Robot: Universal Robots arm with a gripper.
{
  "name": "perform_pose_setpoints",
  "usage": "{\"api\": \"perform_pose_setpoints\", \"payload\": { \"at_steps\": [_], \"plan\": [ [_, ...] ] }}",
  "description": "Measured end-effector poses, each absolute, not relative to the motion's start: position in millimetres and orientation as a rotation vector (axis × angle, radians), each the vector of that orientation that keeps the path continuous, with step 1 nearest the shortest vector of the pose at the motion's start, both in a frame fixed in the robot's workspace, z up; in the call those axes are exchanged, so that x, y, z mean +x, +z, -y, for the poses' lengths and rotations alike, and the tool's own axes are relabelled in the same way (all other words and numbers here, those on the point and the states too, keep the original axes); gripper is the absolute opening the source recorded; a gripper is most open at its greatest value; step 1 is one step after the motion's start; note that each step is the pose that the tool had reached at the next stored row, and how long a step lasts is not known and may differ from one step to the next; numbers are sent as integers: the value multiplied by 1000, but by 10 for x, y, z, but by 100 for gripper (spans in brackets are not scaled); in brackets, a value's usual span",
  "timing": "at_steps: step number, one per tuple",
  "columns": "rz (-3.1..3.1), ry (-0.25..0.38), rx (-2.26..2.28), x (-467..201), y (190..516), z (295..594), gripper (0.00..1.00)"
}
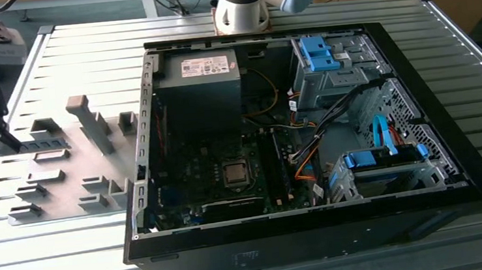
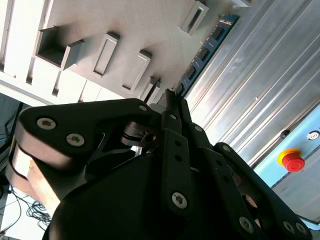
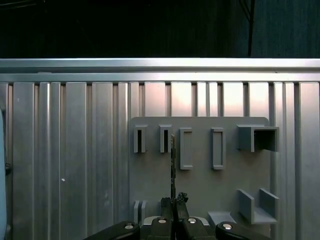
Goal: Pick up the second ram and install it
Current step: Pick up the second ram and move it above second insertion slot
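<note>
The second ram (image 1: 48, 145) is a thin blue-green stick with black chips, held in my closed fingers above the grey fixture plate (image 1: 67, 189) at the exterior view's left. My black gripper (image 1: 11, 145) is at the stick's near end. In the first wrist view my gripper (image 3: 173, 202) has its fingers pressed together on the edge-on ram (image 3: 172, 165). In the second wrist view the ram (image 2: 205, 50) runs out from my gripper (image 2: 170, 100). The stick is lifted off the fixture.
An open black computer case (image 1: 449, 123) lies in the middle of the ribbed metal table (image 1: 84, 44), with long black motherboard slots (image 1: 272, 171) inside. Raised grey blocks (image 1: 91, 125) stand on the fixture plate. The arm's base (image 1: 243, 10) is behind the case. A red stop button (image 2: 291, 160) shows nearby.
</note>
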State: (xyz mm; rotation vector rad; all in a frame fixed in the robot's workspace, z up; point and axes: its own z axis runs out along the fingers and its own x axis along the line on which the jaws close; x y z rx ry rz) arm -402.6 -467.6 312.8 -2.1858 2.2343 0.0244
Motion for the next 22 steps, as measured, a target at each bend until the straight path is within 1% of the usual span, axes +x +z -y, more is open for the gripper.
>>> {"api": "perform_pose_setpoints", "payload": {
  "at_steps": [8, 22],
  "plan": [
    [-2236, 27, -2187, -4025, 3134, 4677, 14],
    [-2235, 27, -2187, -4025, 3331, 4677, 14]
  ]
}}
